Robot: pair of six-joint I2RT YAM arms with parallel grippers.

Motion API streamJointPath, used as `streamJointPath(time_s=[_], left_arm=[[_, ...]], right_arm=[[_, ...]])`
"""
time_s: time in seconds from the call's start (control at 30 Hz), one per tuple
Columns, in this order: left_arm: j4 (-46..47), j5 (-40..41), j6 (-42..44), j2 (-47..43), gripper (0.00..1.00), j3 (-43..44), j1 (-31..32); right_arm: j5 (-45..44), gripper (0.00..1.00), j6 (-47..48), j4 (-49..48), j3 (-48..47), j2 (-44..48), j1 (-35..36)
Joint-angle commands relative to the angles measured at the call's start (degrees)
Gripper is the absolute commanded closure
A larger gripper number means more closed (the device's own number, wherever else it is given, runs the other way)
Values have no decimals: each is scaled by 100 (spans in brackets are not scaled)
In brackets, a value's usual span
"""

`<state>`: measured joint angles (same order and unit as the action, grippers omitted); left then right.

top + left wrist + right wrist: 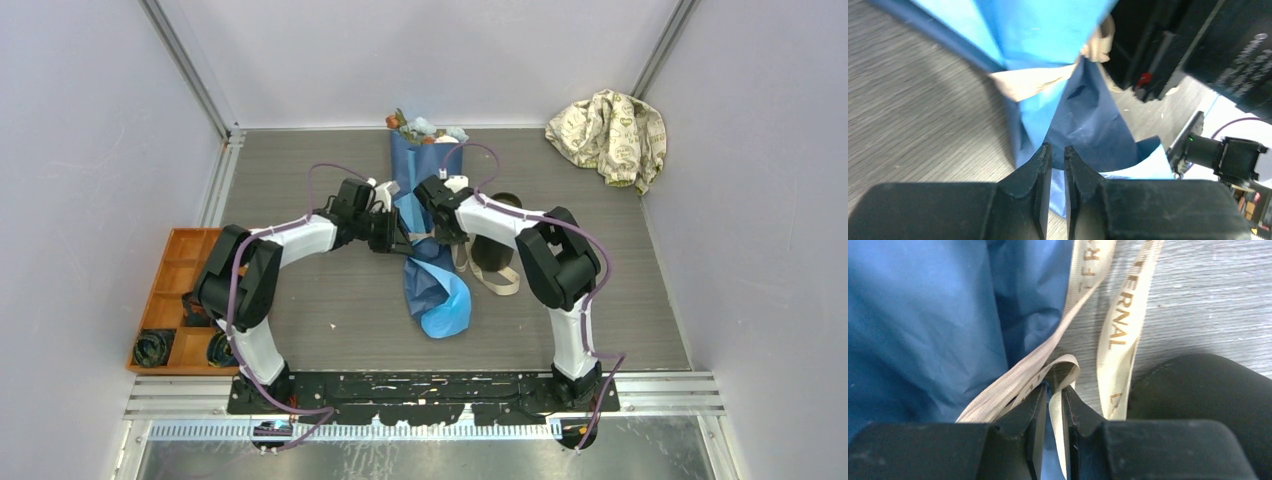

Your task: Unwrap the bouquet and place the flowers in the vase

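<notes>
Blue paper cone bouquet (408,165): lying flat
Left gripper (1055,147): fingers a little apart
Right gripper (1055,390): fingers a little apart at beige ribbon (1115,335)

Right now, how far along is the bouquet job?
Done: little; ribbon tails lie loose. In hand: right gripper is a little open at the ribbon tied round the bouquet; left gripper sits at the paper, grip unclear. Left: ribbon off, paper open, flowers into the vase.
</notes>
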<state>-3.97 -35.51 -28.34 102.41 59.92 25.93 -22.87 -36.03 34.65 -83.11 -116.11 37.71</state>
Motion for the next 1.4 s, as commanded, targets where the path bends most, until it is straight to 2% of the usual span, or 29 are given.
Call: streamJointPath(time_s=[0.0, 0.27, 0.5, 0.6, 0.83, 1.03, 1.17, 1.37], left_arm=[[-179, 758, -179, -5, 82, 170, 17], [289, 1024, -914, 377, 81, 255, 21], [-158, 1790, -970, -434, 79, 333, 43], [-317, 1908, -953, -713, 73, 483, 43], [-608, 1833, -606, -579, 69, 1109, 48], [-322, 1136, -310, 79, 63, 1478, 43], [-386, 789, 255, 408, 58, 1680, 64], [-774, 843, 1238, 638, 54, 1984, 122]], right_arm=[[-130, 77, -203, 163, -170, 107, -114], [194, 74, -261, -34, 395, 384, -77], [-239, 72, -244, -7, 589, 983, 144], [-134, 72, -198, 52, 478, 1209, 147], [73, 71, -153, -12, 394, 1435, 180], [238, 66, -141, -81, 332, 1351, 181], [296, 61, -132, -161, 420, 1371, 179], [459, 60, -182, -336, 592, 1437, 177]])
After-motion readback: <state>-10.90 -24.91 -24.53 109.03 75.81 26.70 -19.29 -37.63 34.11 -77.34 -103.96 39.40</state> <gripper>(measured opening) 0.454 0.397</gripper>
